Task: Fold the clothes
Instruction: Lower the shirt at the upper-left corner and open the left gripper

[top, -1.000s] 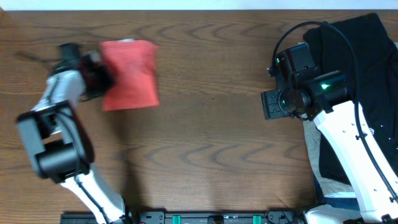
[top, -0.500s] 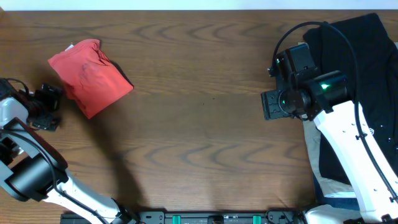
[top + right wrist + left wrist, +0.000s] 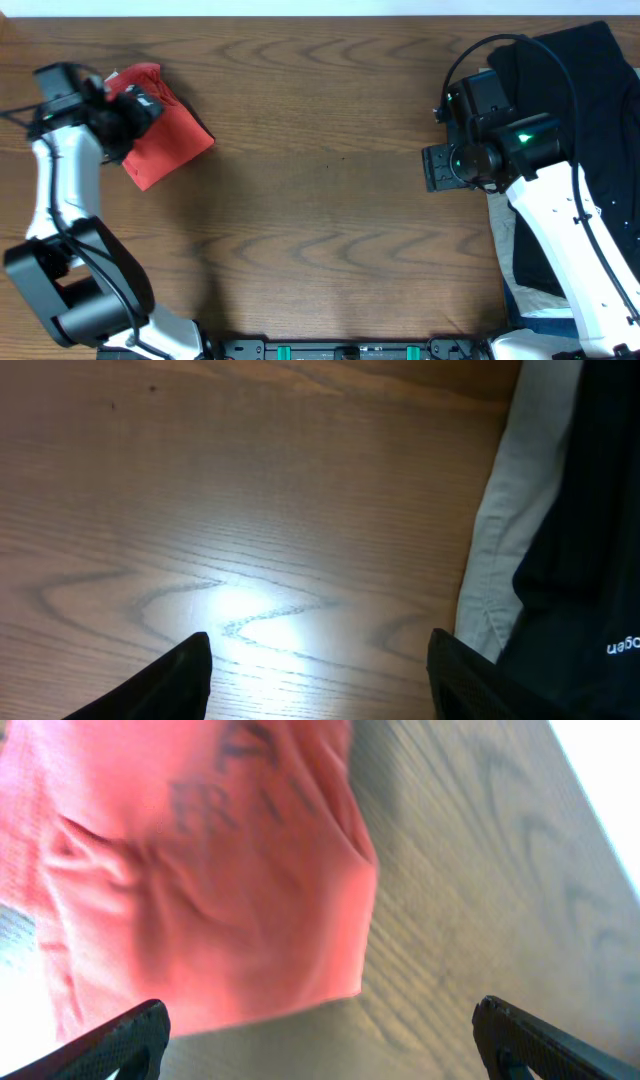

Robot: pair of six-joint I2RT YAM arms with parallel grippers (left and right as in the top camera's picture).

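Observation:
The clothes, a folded orange-red T-shirt [image 3: 170,140], lie as a skewed packet at the table's far left. In the left wrist view the T-shirt [image 3: 190,870] fills the upper left, with dark lettering faintly showing through the cloth. My left gripper [image 3: 135,108] hovers over the packet's left part. Seen from its own wrist, the left gripper [image 3: 320,1040] is open wide, with only wood and the shirt's edge between its fingers. My right gripper [image 3: 440,168] stands open over bare wood at the right, and the right wrist view shows the same gripper [image 3: 320,680] holding nothing.
A black garment [image 3: 580,90] lies heaped at the table's right edge under the right arm. In the right wrist view this black garment [image 3: 590,510] has a pale cloth [image 3: 500,530] beside it. The wooden table [image 3: 330,220] stretches between the arms.
The left gripper opened and let go of the T-shirt, which slid left and turned. The arm swung out left, then came back over the packet. The right arm stayed put.

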